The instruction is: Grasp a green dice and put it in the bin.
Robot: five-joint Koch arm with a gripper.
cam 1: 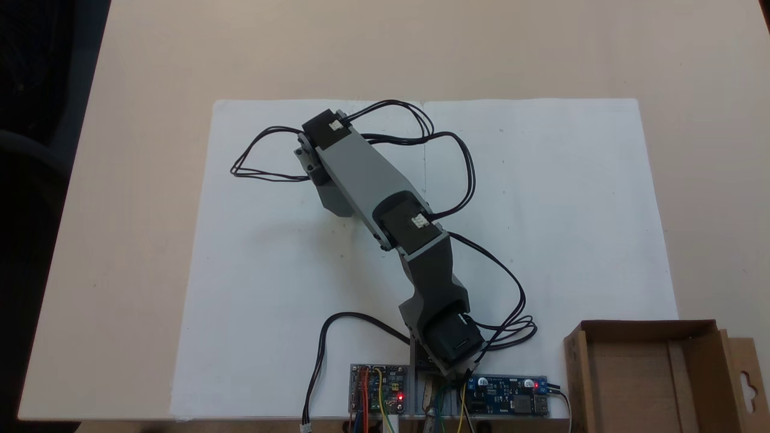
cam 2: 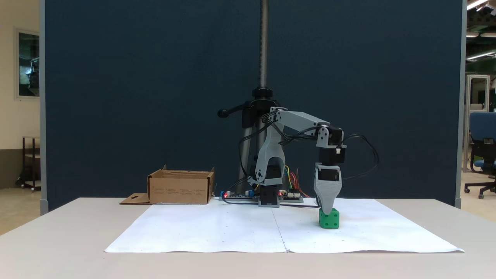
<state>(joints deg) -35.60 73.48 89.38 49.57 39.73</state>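
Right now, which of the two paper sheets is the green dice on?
The right-hand sheet in a fixed view, the one farther from the box; the dice sits on it under the gripper.

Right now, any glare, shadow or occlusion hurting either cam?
Top-down fixed view: even, soft light; faint arm shadow on the white paper sheet; the shallow brown cardboard box is cropped at the frame's bottom edge. Side fixed view: sharp, no glare; the small bright green plastic dice stands out under the gripper, whose opening cannot be judged.
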